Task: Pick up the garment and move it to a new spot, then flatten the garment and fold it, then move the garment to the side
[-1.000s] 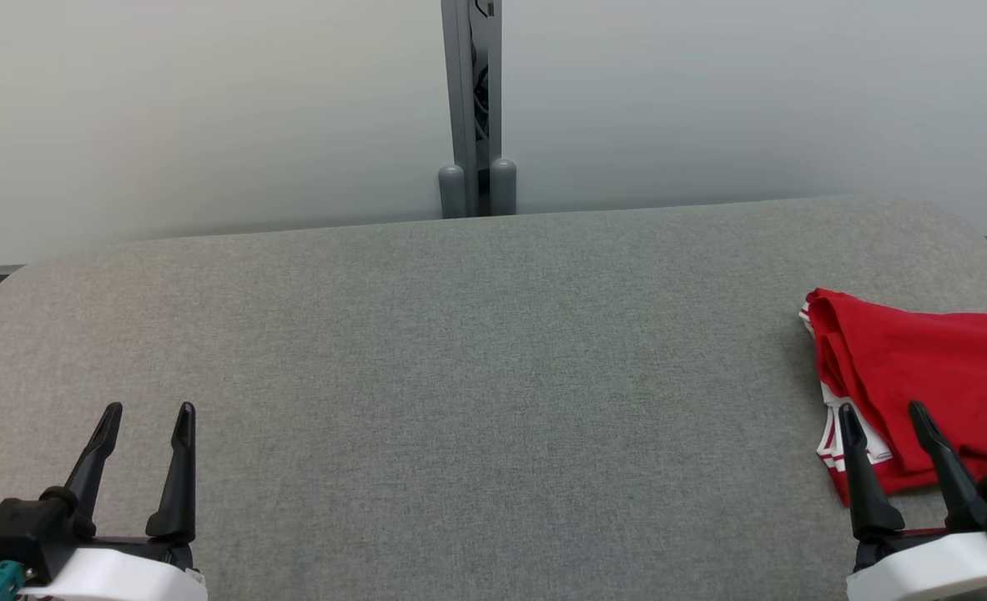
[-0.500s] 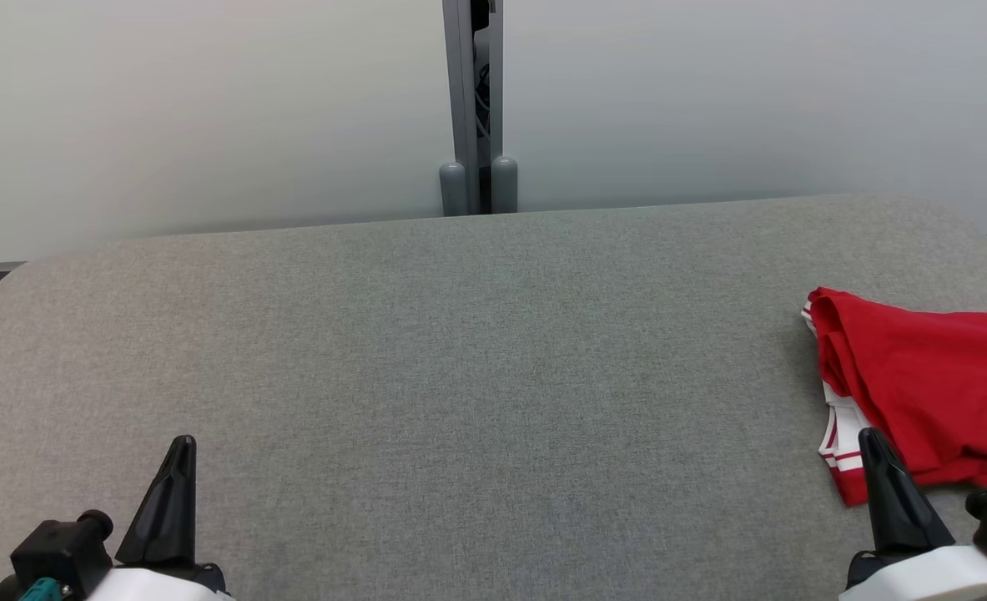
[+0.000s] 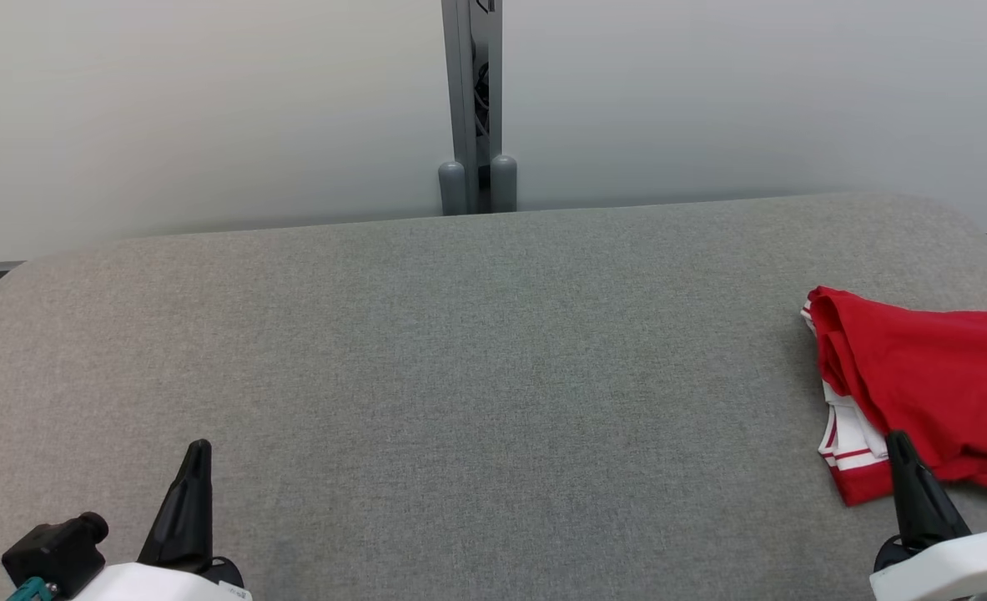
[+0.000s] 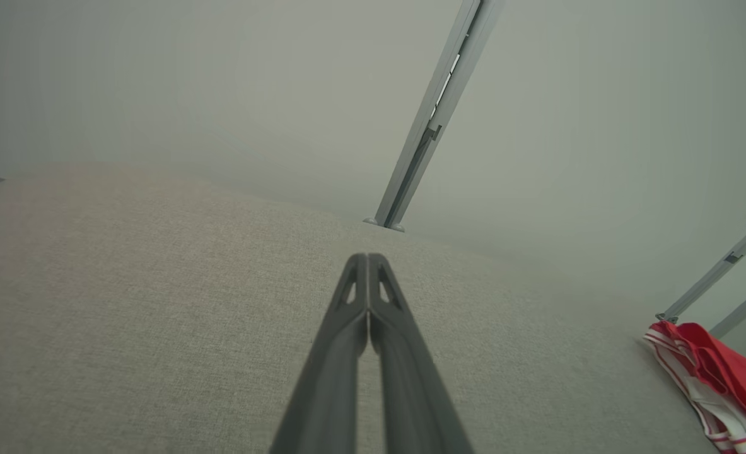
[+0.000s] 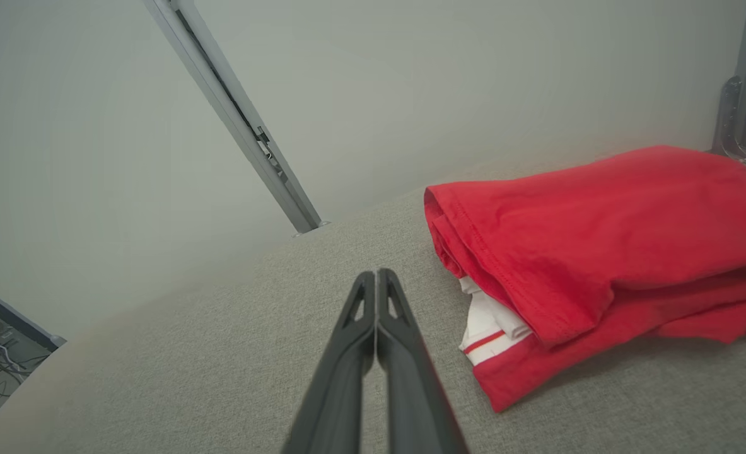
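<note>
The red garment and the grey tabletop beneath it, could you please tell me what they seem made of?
Red garment: soft knit cloth, likely cotton jersey, matte; stitched hem, limp folds. Grey tabletop: woven fabric covering, matte; fine heathered weave.

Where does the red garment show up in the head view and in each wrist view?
Head view: red garment at the right edge, around mid-height.
Left wrist view: red garment in the lower right corner.
Right wrist view: red garment across the right half, large and close.
Shared landmark: the grey wall post, left of the garment in all three.
</note>
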